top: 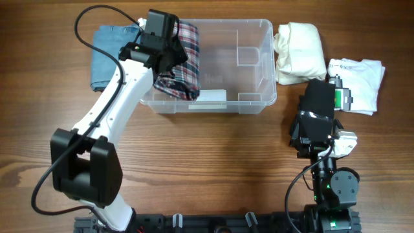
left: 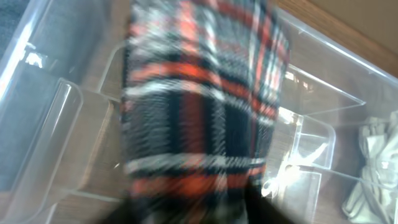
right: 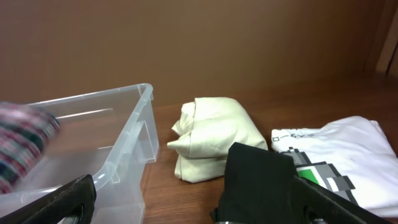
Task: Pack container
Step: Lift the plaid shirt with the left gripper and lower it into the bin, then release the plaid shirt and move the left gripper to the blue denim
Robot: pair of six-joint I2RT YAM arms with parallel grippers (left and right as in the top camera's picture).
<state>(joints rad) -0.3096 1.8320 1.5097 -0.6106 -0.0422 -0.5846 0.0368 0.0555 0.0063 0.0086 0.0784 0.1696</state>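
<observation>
No legible text anywhere; white label (top: pixel 212 96) on container (top: pixel 220 58) unreadable, white shirt (top: pixel 365 77) print too small

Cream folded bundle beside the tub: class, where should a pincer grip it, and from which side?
Probably from straight above, pinching the thick rounded hump in the middle of the cream bundle. The container stands close on its left and the white T-shirt close on its right, so side approaches look cramped.
</observation>
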